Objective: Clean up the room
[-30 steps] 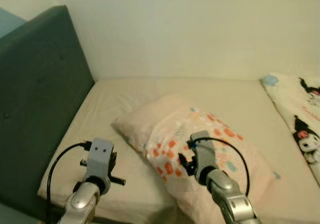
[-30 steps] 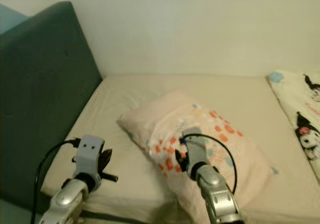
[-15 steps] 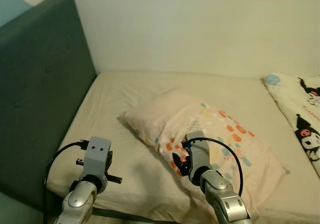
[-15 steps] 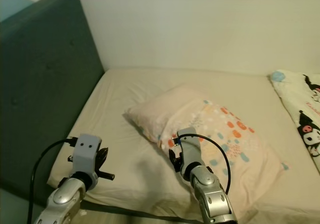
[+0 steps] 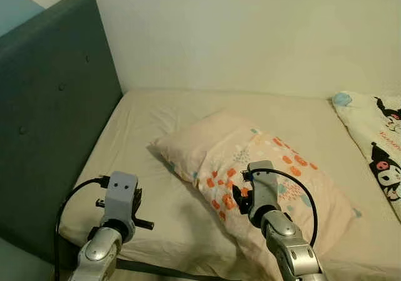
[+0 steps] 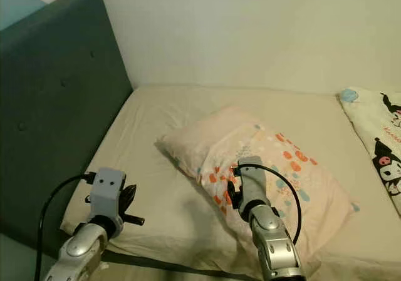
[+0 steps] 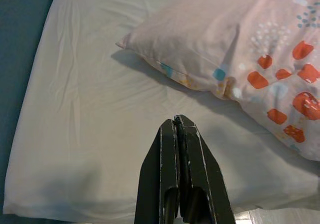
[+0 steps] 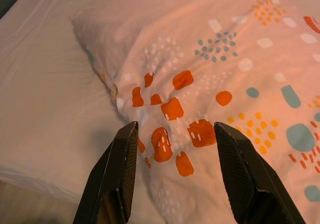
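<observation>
A pink pillow (image 5: 263, 168) with orange and teal patches lies slantwise on the cream bed sheet (image 5: 144, 137). My right gripper (image 8: 180, 154) hovers open just above the pillow's (image 8: 225, 59) near left part, a finger (image 8: 117, 169) on each side of the orange patches, nothing held. In the head view it hangs at the pillow's near edge (image 5: 241, 199). My left gripper (image 7: 176, 149) is shut, empty, over bare sheet (image 7: 75, 134) near the bed's front left corner, short of the pillow's pointed corner (image 7: 125, 43).
A dark teal padded headboard (image 5: 44, 106) runs along the left. A white blanket with cartoon figures (image 5: 376, 143) lies at the right edge. A pale wall (image 5: 250, 30) backs the bed. Bare sheet stretches behind the pillow.
The camera has shifted a little. My right gripper has moved right and farther over the pillow's orange patches. The left arm has stayed put.
</observation>
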{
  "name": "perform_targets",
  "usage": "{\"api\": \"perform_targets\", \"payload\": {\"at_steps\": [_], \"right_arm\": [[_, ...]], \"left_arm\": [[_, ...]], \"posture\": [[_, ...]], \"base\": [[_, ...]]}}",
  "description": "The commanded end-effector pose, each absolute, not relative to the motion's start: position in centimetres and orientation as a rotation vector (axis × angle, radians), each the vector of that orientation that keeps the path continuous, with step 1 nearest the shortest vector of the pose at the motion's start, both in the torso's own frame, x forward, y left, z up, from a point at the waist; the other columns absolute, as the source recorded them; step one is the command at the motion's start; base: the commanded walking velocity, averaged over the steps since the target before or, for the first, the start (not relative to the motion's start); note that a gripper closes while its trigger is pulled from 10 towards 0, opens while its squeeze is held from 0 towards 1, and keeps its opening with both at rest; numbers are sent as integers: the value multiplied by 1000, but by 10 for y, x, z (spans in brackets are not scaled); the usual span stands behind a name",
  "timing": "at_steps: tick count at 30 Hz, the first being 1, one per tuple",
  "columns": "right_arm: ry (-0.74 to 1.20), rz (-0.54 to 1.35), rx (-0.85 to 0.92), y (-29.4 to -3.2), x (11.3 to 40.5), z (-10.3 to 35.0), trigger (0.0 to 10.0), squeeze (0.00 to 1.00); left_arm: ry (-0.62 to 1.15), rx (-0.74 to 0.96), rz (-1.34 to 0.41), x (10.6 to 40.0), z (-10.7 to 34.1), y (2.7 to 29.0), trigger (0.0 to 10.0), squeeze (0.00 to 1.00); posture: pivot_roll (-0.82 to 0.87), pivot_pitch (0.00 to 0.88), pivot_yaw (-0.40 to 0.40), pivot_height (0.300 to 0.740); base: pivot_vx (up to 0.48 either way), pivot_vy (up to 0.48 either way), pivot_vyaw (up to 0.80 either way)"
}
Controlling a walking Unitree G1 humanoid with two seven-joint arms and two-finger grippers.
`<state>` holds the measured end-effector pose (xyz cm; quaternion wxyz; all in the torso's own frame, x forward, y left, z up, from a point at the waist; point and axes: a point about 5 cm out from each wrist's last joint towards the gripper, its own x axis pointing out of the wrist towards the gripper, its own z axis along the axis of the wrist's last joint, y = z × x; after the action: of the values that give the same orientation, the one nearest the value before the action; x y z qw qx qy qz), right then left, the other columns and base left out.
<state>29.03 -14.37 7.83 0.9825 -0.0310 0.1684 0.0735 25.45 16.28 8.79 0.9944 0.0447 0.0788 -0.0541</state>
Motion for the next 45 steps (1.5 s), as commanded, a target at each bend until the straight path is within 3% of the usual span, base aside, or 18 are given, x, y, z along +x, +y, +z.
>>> {"api": "perform_targets", "payload": {"at_steps": [1,21,31,39,45], "right_arm": [[342,147,-39,-142,289,78,10000,0],[339,138,-23,-145,284,79,10000,0],[344,98,-47,-155,282,75,10000,0],[317,118,-79,-158,283,87,10000,0],[313,142,-69,-154,285,88,10000,0]], "left_arm": [[159,80,-114,253,87,161,10000,0],[172,71,-41,254,85,173,10000,0],[171,62,-92,261,88,163,10000,0],[185,16,-83,257,82,157,10000,0],[185,22,-65,252,81,161,10000,0]], "posture": [[-35,120,3,701],[-60,147,24,626],[-73,139,58,611],[-91,157,18,611],[-72,146,-12,586]], "base": [[0,0,0],[0,0,0],[0,0,0],[0,0,0],[0,0,0]]}}
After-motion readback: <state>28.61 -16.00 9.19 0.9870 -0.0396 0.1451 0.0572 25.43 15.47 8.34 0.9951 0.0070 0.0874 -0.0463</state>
